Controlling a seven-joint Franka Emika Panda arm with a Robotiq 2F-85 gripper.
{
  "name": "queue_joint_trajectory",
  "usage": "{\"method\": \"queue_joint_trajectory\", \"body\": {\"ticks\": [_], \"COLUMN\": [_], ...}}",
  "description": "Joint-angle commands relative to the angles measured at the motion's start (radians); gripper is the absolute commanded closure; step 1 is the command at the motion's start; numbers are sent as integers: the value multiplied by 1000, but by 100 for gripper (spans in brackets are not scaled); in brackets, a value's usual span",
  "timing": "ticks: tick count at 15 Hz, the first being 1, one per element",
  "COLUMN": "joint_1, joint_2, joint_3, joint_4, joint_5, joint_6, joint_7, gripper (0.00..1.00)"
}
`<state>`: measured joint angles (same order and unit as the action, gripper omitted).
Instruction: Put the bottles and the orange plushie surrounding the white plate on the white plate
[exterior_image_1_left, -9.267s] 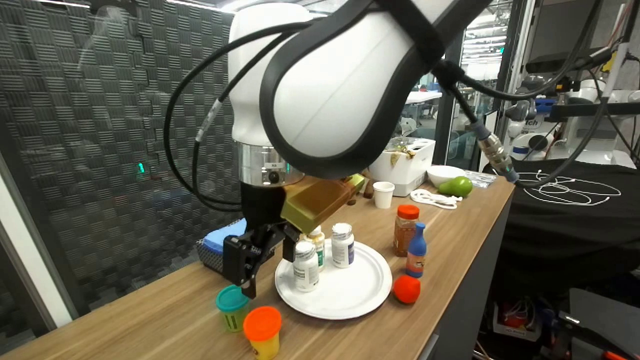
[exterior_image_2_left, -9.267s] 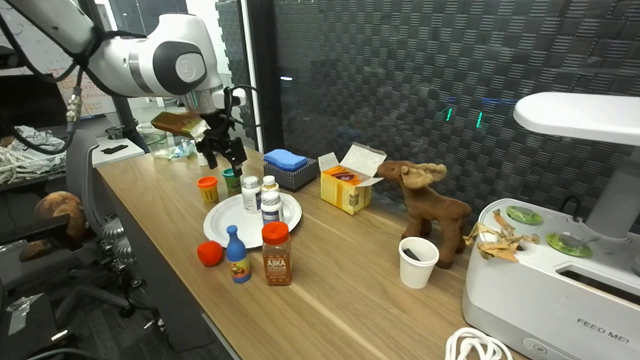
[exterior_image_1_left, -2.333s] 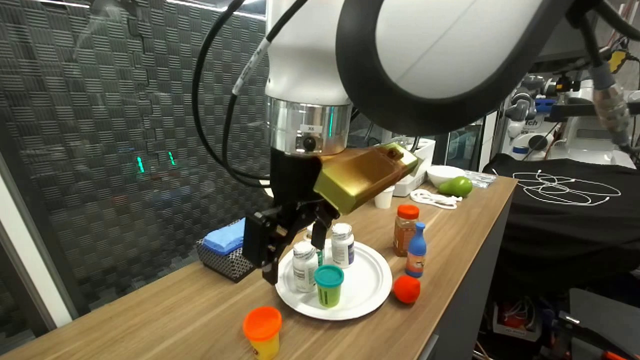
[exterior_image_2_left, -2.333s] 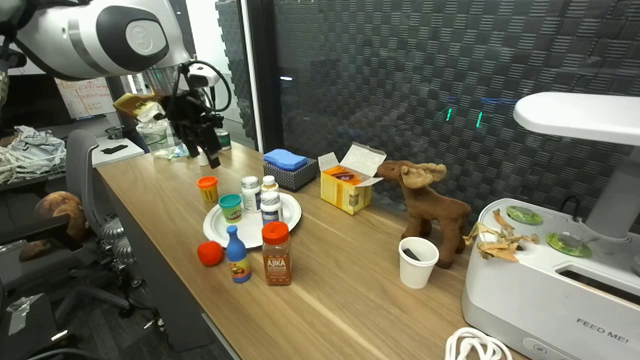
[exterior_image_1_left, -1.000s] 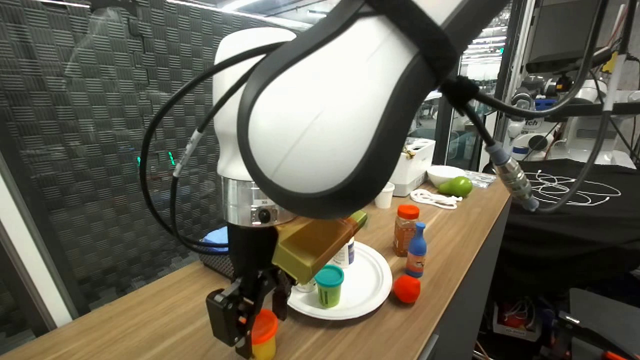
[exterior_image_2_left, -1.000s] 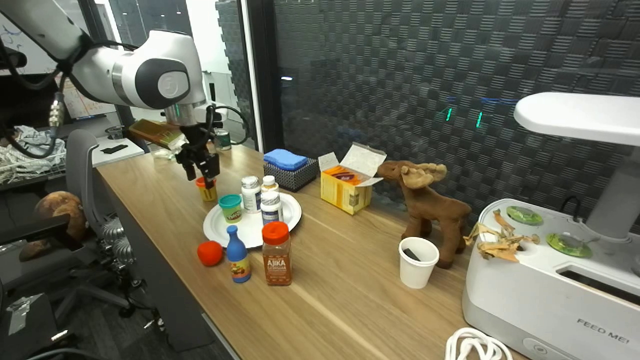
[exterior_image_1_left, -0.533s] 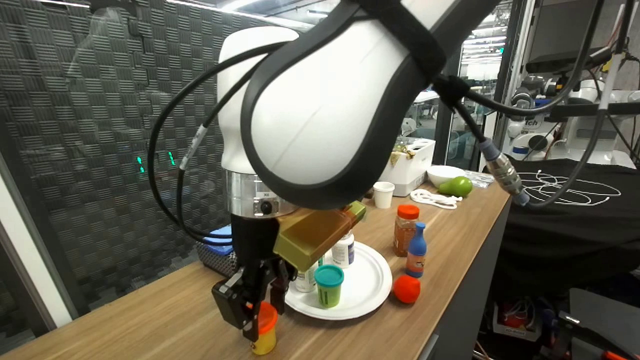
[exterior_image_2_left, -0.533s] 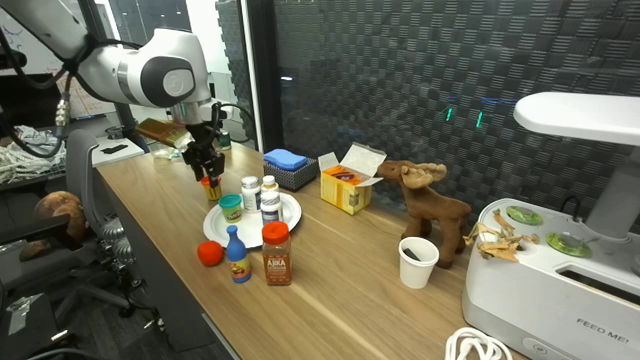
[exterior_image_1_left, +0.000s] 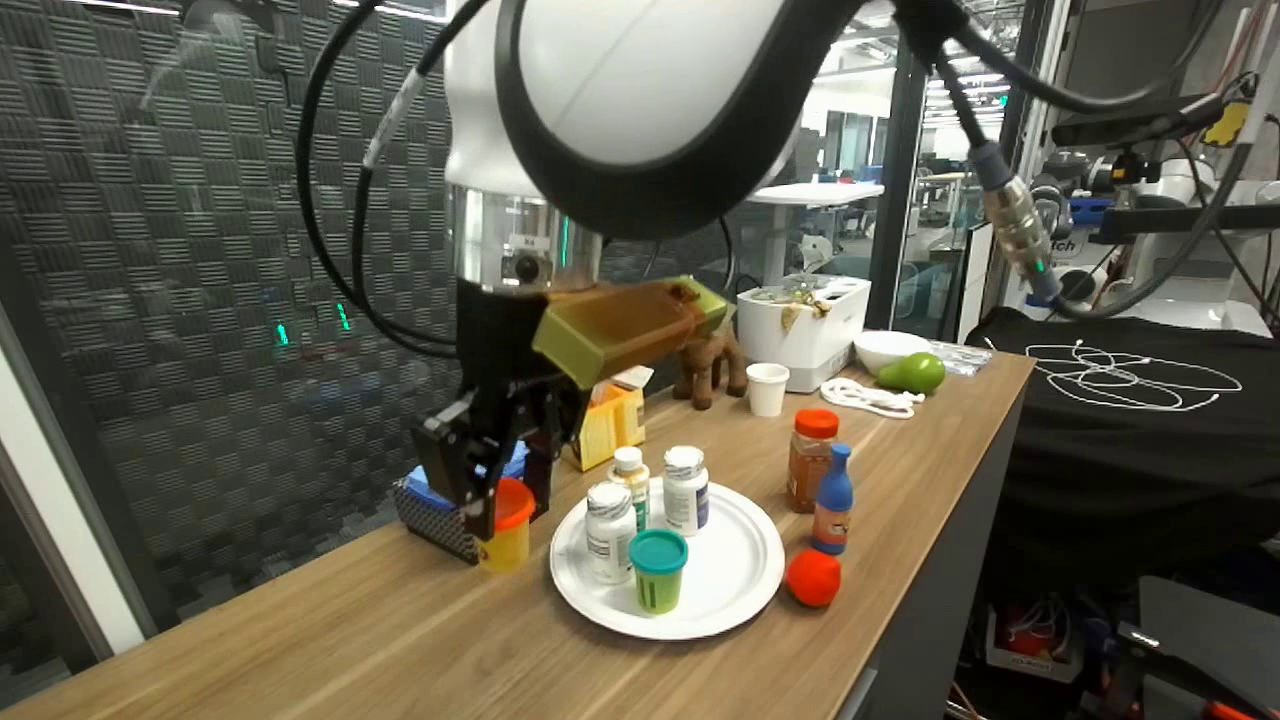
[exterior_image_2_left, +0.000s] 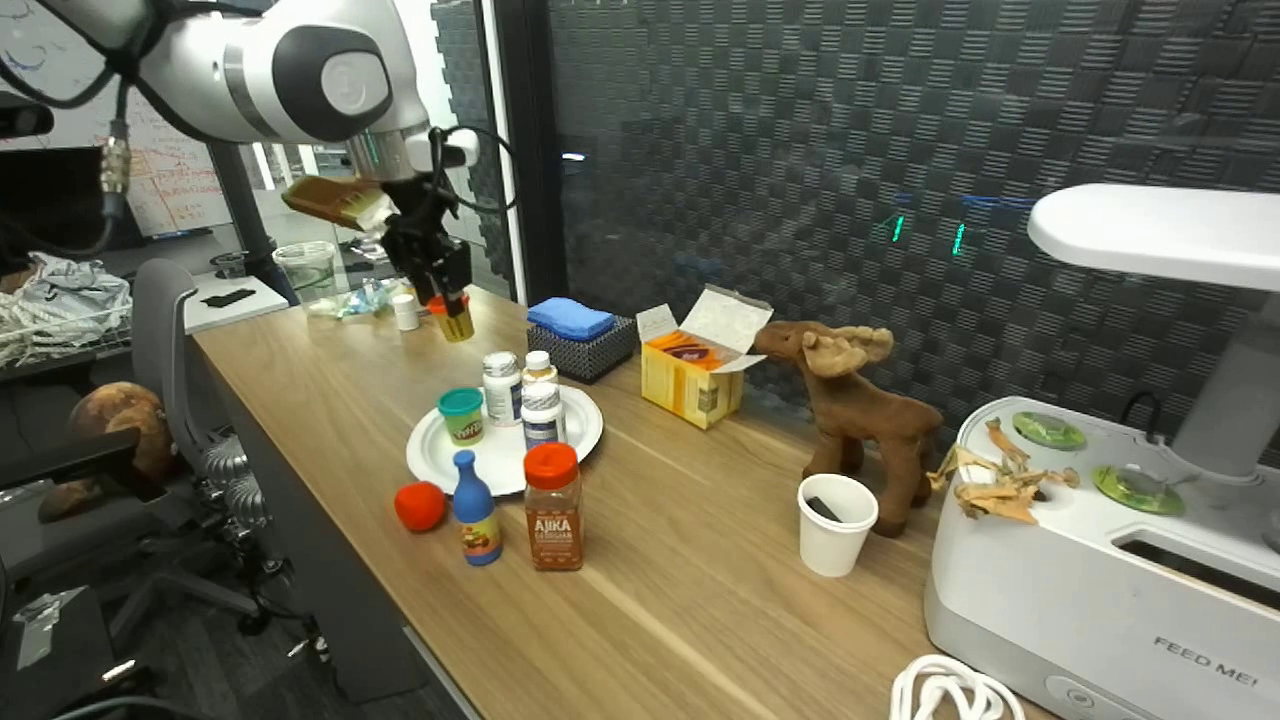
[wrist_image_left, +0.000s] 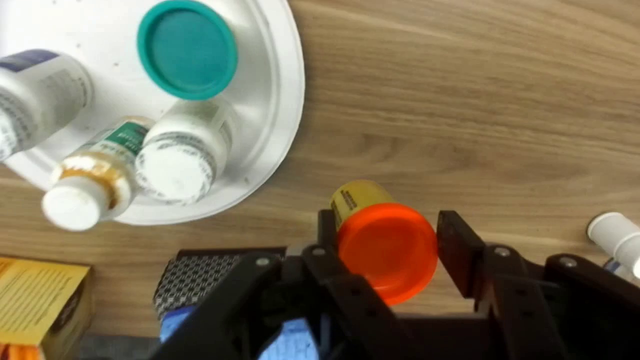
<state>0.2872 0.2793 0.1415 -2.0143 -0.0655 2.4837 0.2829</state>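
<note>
Currently, by judgement, the task stands about half done: four pieces are on the white plate (exterior_image_2_left: 502, 455), one is in grasp, three are left. Left to right, in an exterior view:

White bottle (exterior_image_2_left: 405, 312), one; toward the far end of the bench (exterior_image_2_left: 660, 520), well apart from the plate; cannot tell whether it belongs to the set.
Orange plushie (exterior_image_2_left: 420, 507), one, so judged, its shade nearer red; between plate and the bench's front edge, just beside the plate; left to do.
Orange-lidded tub (wrist_image_left: 385, 250), one; grasped by the gripper (wrist_image_left: 389, 230), seemingly clear of the bench, presumably bound for the plate.
Teal-lidded Play-Doh tub (exterior_image_2_left: 463, 417), one; upright on the plate, toward its left edge; placed.
Blue bottle (exterior_image_2_left: 477, 512), one; upright, near the plate; left to do.
Pill bottles (exterior_image_2_left: 502, 392), three; upright, grouped toward the plate's back edge; placed.
Ajika spice jar (exterior_image_2_left: 553, 510), one, red-lidded; upright beside the plate; left to do.
Mesh box (exterior_image_2_left: 590, 356), one, bearing a blue cloth (exterior_image_2_left: 570, 318), one; yellow carton (exterior_image_2_left: 690, 385), one; moose plush (exterior_image_2_left: 865, 415), one; all toward the bench's back edge, judged outside the task.
</note>
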Motion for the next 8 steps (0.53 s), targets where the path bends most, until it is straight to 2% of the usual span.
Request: {"method": "queue_joint_trajectory", "body": {"ticks": [1,8], "joint_1": [8,-52], "joint_2": [-124,-255], "joint_3": [-35,-47], "joint_4": [-44,-171], "joint_5": [-96,-167], "joint_6": [-28,-45], "joint_7": [92,216], "gripper": [72,72]}}
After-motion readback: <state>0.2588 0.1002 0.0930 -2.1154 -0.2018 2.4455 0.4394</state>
